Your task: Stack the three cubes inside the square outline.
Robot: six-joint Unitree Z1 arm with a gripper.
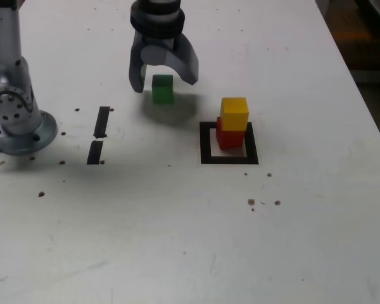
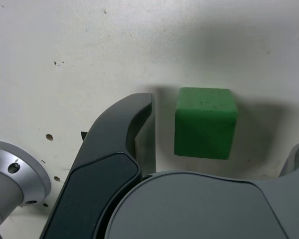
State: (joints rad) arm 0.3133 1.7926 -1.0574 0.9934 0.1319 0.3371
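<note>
Cube point(image 2: 205, 123), green, sits between the open fingers point(image 2: 225, 134), ungripped.

Robot hand point(image 1: 164, 83) open wide, fingers point(image 2: 139, 119) apart, pointing down

In the exterior view we look down at a slant onto the table point(image 1: 177, 240) from well back, taking in the arm's base and the tool point(image 1: 164, 68). In the wrist view we sit just behind the tool, facing the table from close up. Both views share the tool, the green cube point(image 1: 163, 89) point(image 2: 205, 123) and the tabletop around it.
</note>
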